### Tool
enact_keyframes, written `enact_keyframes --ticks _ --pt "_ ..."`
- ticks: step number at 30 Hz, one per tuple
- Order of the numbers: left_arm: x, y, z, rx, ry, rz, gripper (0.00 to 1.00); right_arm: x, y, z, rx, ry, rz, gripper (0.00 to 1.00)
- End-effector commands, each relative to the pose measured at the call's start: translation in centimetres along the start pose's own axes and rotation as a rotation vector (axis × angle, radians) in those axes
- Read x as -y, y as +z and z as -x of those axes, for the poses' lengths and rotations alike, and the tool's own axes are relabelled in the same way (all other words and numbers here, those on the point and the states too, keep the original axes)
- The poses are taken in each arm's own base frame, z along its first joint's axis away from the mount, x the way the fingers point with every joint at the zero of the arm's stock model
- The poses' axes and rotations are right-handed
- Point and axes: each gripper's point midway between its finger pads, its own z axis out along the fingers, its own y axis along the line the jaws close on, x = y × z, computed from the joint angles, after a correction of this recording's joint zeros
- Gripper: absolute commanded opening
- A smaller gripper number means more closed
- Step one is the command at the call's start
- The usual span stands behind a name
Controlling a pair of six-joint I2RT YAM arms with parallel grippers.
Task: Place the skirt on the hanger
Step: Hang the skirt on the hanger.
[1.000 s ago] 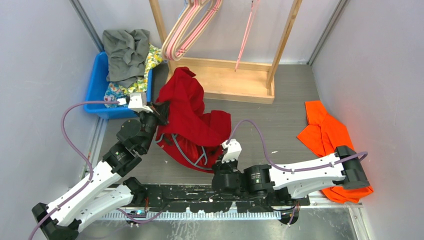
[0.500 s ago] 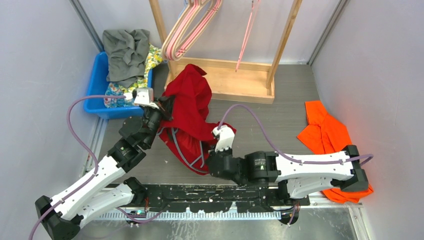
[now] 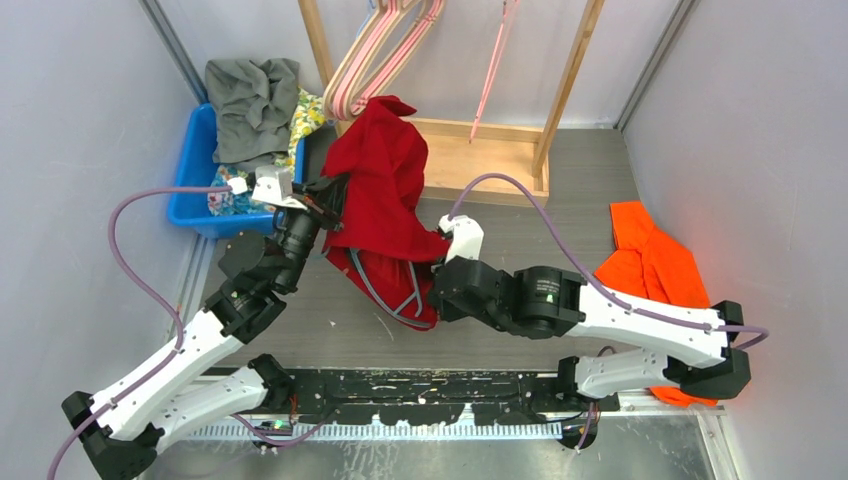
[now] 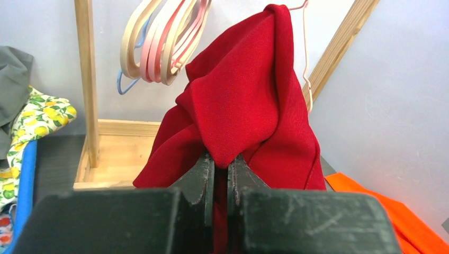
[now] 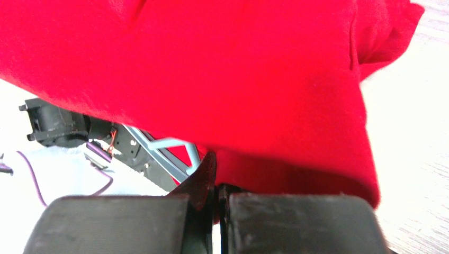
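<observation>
The red skirt point(image 3: 385, 190) is lifted off the floor between both arms, its top near the wooden rack. A grey-blue hanger point(image 3: 395, 300) is inside it, its wire showing below the hem; it also shows in the right wrist view point(image 5: 174, 148). My left gripper point(image 3: 328, 200) is shut on a fold of the skirt point(image 4: 249, 106) at its left edge. My right gripper point(image 3: 440, 262) is shut on the skirt's lower right edge point(image 5: 254, 95). Both grippers' jaws are pinched on red cloth.
A wooden rack point(image 3: 470, 150) stands at the back with pink and cream hangers point(image 3: 375, 60) hung on it. A blue bin point(image 3: 195, 175) with grey and floral clothes is at the back left. An orange garment point(image 3: 650, 265) lies at the right.
Both arms have raised the skirt and carried it back toward the rack. The right arm has swung up and forward from the near edge; the hanger hangs lower inside the skirt.
</observation>
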Motion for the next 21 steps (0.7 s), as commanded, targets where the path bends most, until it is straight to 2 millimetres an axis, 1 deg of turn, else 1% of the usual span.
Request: enact_keyframes --ticks 1,4,5,8,11,15,17,21 --pt "1.2 -0.1 4.8 0.118 -0.100 -0.026 0.00 0.0 -1.4 -1.2 -0.017 0.034 0.071 0.01" --pt "0.9 -0.3 5.1 0.136 -0.134 -0.012 0.00 0.5 -1.4 -4.0 -0.058 0.031 0.065 0.01" --pt "0.9 -0.3 5.2 0.144 -0.144 -0.007 0.00 0.5 -1.5 -4.7 -0.071 0.023 0.065 0.01" --pt "0.7 -0.2 5.5 0.166 -0.165 0.006 0.00 -0.3 -1.8 -6.4 -0.112 -0.015 0.070 0.01" --pt "0.5 0.0 5.9 0.192 -0.183 0.020 0.00 -1.3 -1.8 -7.5 -0.144 -0.061 0.067 0.01" --pt "0.5 0.2 6.6 0.220 -0.196 0.024 0.00 -3.0 -2.1 -8.2 -0.174 -0.089 0.097 0.01" --pt "0.7 0.3 6.8 0.232 -0.187 0.021 0.00 -3.9 -2.6 -8.0 -0.183 -0.085 0.128 0.01" --pt "1.0 0.5 7.2 0.254 -0.157 0.011 0.00 -4.8 -3.1 -8.2 -0.213 -0.083 0.166 0.01"
